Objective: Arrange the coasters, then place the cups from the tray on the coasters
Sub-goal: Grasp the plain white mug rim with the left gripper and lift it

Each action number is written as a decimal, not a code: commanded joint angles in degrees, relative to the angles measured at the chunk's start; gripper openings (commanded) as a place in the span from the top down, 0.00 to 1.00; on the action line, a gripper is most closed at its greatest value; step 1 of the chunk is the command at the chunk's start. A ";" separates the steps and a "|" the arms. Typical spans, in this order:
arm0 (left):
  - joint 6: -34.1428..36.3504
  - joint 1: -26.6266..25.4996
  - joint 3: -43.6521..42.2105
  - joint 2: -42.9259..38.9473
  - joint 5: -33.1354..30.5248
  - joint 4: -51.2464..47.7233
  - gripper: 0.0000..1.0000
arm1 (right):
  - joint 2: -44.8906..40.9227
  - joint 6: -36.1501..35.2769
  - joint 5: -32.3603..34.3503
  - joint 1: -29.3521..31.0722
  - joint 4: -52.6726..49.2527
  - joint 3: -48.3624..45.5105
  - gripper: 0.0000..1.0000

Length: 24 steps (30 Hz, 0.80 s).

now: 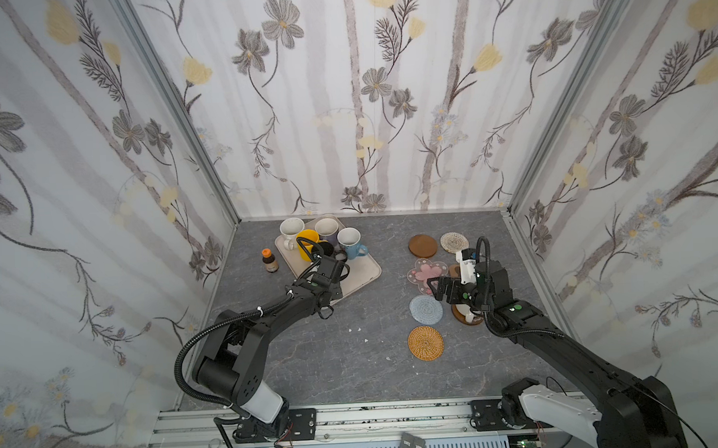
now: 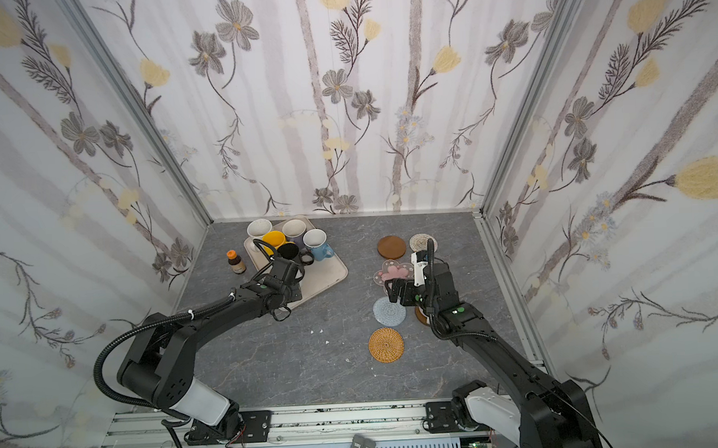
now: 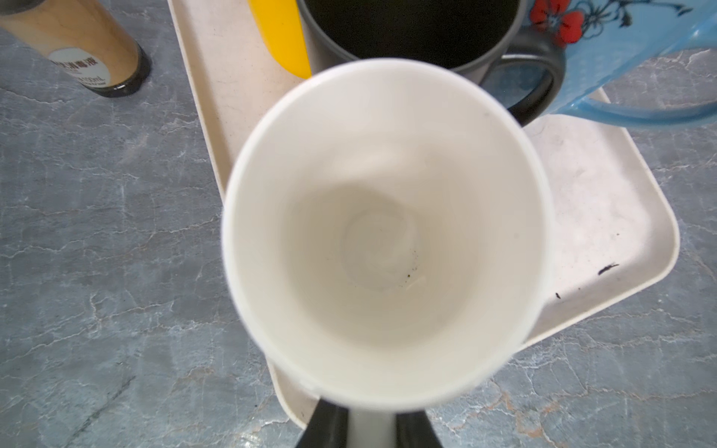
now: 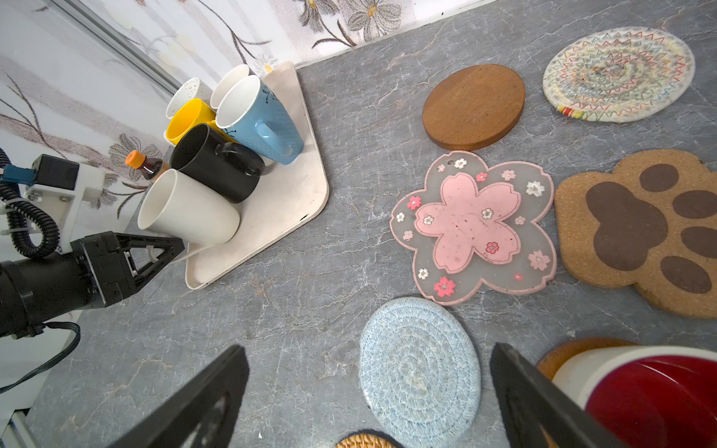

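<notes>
My left gripper is shut on the handle of a white cup, which is at the near corner of the beige tray. Black, yellow, light blue and other cups crowd the tray's far end. My right gripper hangs open over the grey-blue crochet coaster. Beside it, the white cup with a red inside stands on the amber coaster. The wood disc, cream woven, pink blossom, paw and tan rattan coasters lie around.
A small brown bottle with an orange cap stands on the table just left of the tray. Flowered walls close in the grey table on three sides. A metal rail runs along the front edge.
</notes>
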 commanded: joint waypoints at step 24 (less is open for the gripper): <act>5.63 -1.25 0.22 -8.77 3.99 -0.68 1.00 | -3.72 -0.07 -4.37 -0.99 4.04 -1.05 0.00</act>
